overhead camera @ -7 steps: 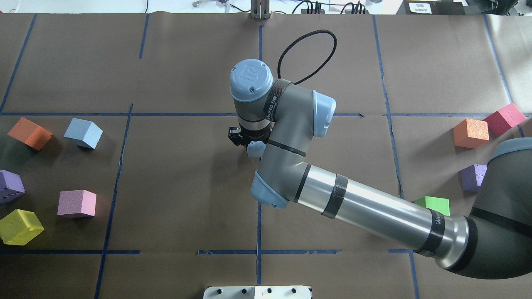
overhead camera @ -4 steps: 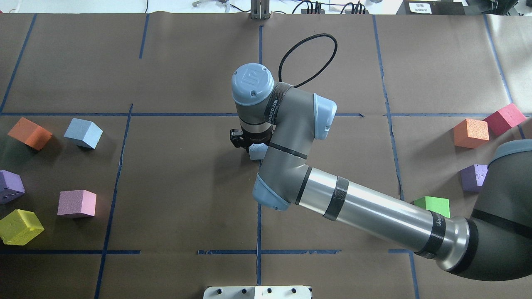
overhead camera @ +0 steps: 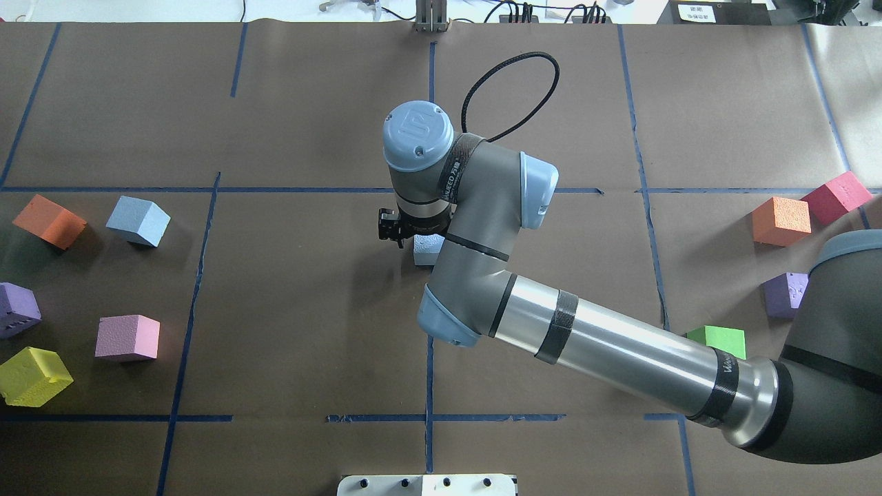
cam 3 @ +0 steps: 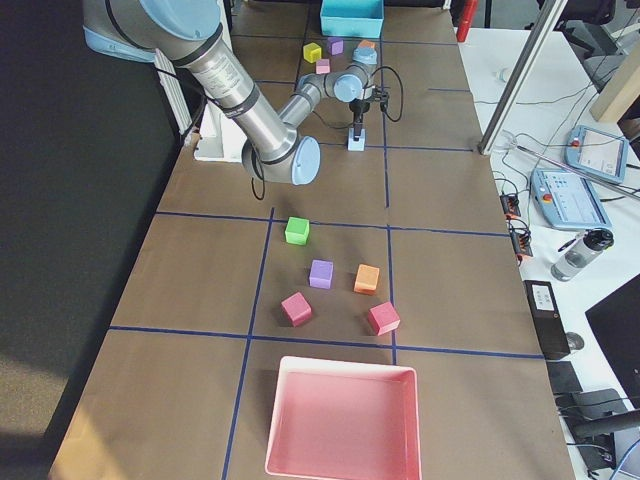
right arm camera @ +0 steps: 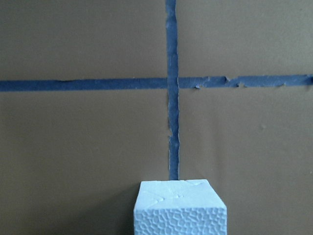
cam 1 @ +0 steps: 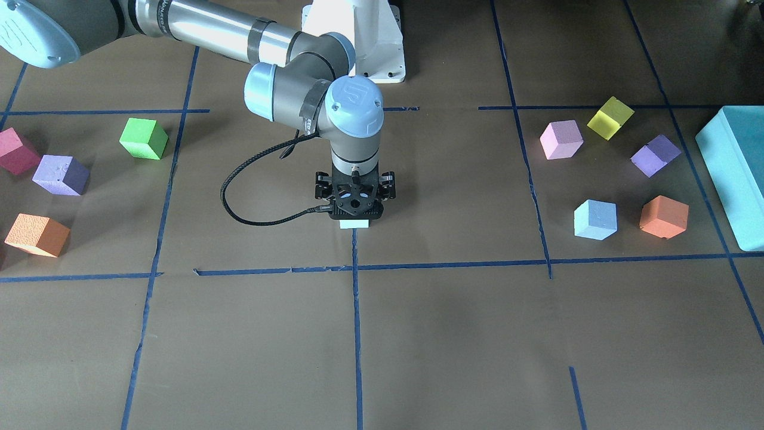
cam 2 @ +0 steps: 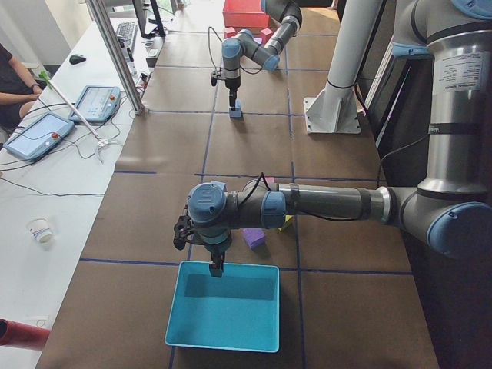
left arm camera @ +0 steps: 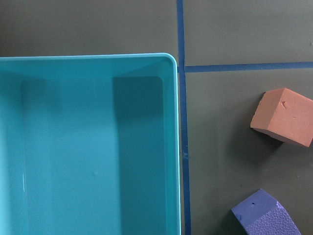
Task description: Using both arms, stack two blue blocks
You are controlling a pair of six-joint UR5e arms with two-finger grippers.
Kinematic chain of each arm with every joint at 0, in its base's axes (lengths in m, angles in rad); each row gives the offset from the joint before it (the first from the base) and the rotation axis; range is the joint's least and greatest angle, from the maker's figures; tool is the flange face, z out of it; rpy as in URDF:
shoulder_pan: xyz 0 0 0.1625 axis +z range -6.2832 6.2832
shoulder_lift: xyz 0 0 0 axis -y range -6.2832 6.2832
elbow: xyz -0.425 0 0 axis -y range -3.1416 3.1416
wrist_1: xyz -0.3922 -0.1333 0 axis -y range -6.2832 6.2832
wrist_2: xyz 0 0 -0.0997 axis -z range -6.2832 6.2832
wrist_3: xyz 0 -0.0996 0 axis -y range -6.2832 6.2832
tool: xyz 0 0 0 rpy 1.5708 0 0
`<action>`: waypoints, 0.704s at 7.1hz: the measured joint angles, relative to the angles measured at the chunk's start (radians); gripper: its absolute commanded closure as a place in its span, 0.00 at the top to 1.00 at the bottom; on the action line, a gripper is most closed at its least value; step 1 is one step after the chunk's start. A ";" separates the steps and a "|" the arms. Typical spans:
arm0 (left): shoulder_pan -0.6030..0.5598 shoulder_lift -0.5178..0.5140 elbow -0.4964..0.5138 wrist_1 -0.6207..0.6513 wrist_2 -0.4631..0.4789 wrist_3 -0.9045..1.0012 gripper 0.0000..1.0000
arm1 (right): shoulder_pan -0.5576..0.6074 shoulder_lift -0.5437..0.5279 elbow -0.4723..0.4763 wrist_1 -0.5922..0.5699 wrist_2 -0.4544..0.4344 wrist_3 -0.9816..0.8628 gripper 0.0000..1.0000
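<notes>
My right gripper [cam 1: 354,210] points straight down at the table's centre, above a pale blue block [cam 1: 355,224]. The block sits on the tape line and also shows in the overhead view [overhead camera: 428,250] and the right wrist view [right arm camera: 180,210]. The wrist hides the fingertips, and the gripper is open. The second blue block [overhead camera: 138,220] lies far left, near an orange cube. My left gripper [cam 2: 217,267] hangs over the teal box [cam 2: 223,307]. It shows only in the exterior left view, so I cannot tell whether it is open or shut.
Orange [overhead camera: 48,220], purple [overhead camera: 17,310], pink [overhead camera: 127,337] and yellow [overhead camera: 33,375] cubes lie at the left. Orange [overhead camera: 781,220], red [overhead camera: 836,196], purple [overhead camera: 785,294] and green [overhead camera: 720,339] cubes lie at the right. A pink tray [cam 3: 345,375] stands at the right end.
The right wrist dipped and turned slightly, then came back. The blue block under it went from tilted to square with the tape line. The other cubes have not moved.
</notes>
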State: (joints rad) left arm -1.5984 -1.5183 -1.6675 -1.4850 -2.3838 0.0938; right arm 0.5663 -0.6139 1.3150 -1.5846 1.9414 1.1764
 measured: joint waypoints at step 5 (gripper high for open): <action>0.012 0.002 -0.162 0.008 0.005 -0.004 1.00 | 0.146 -0.043 0.374 -0.330 0.053 -0.027 1.00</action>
State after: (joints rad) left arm -1.5868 -1.5161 -1.8293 -1.4771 -2.3792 0.0900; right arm 0.7123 -0.6571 1.6892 -1.9150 1.9946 1.1497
